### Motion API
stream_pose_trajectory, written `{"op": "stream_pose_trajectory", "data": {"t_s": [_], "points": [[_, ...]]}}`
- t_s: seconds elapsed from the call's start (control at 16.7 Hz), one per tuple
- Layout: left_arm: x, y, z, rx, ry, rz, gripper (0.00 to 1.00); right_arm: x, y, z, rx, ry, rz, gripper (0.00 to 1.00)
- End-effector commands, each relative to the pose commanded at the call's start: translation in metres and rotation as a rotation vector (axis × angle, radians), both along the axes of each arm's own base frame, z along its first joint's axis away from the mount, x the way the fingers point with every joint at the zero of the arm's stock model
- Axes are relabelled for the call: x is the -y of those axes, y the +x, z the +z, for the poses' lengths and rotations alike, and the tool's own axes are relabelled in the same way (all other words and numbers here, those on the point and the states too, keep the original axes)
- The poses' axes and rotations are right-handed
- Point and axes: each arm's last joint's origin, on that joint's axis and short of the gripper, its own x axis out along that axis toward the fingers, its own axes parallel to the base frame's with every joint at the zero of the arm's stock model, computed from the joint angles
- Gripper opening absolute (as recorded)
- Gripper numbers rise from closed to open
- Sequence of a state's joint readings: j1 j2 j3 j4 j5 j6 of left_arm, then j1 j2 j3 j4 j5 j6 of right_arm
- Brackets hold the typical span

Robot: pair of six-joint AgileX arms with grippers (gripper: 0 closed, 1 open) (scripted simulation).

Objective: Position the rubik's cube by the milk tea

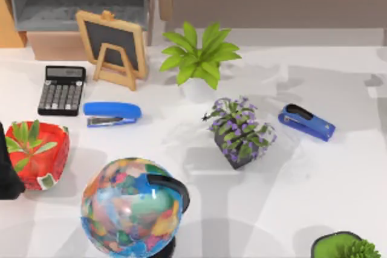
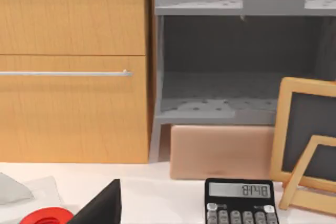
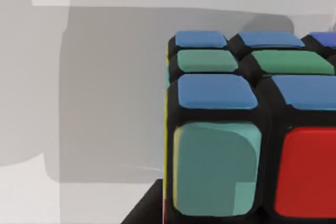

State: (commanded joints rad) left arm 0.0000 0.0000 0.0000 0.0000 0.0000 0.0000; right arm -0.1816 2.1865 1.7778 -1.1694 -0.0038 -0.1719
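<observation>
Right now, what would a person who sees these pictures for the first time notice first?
Probably the colourful globe at the table's front, left of centre, with a red pot holding a green plant to its left. The right wrist view shows a rubik's cube very close, with blue, green and red stickers. Two blue staplers lie mid-table, left and right.

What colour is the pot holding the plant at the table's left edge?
Red with white patches; the pot shows best in the top view.
</observation>
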Motion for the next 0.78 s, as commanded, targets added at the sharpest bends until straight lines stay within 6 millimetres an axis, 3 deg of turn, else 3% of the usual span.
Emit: {"op": "stream_pose_trajectory", "data": {"t_s": [0.42,0.78], "points": [[0.0000,0.0000,0.0000,0.000,0.000,0.000,1.00,0.0000,0.0000,0.0000,0.000,0.000,0.000,0.98],[0.0000,0.0000,0.0000,0.000,0.000,0.000,1.00,0.0000,0.0000,0.0000,0.000,0.000,0.000,1.00]]}}
